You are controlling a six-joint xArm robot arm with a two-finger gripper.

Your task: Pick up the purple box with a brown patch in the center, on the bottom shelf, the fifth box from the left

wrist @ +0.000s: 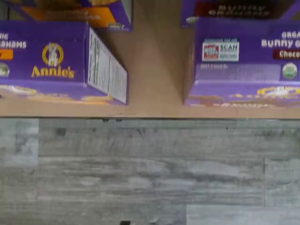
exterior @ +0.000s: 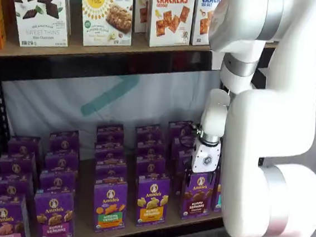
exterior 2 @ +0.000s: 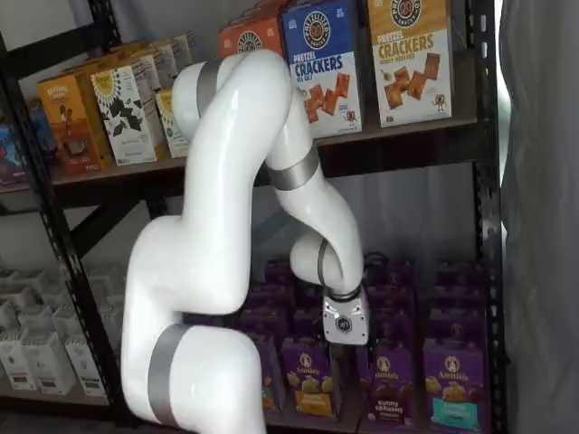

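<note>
I see the gripper hanging in front of the gap beside the purple box, which stands at the front of the bottom shelf. Its fingers are open.

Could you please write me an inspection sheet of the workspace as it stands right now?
Surface: bottom shelf, a tan board deck crowded with rows of purple cartons.
Job's things: purple box with the brown panel stands upright at the front of its row, to the right of the arm's wrist.
Clutter: neighbouring box with teal panel and box with orange panel stand close beside it; cracker boxes on the upper shelf.
End effector: white body sits in front of the gap beside the purple box; fingers open.
Cables: black cable at the wrist.
Surroundings: grey plank floor in front of the shelf; black rack post.
</note>
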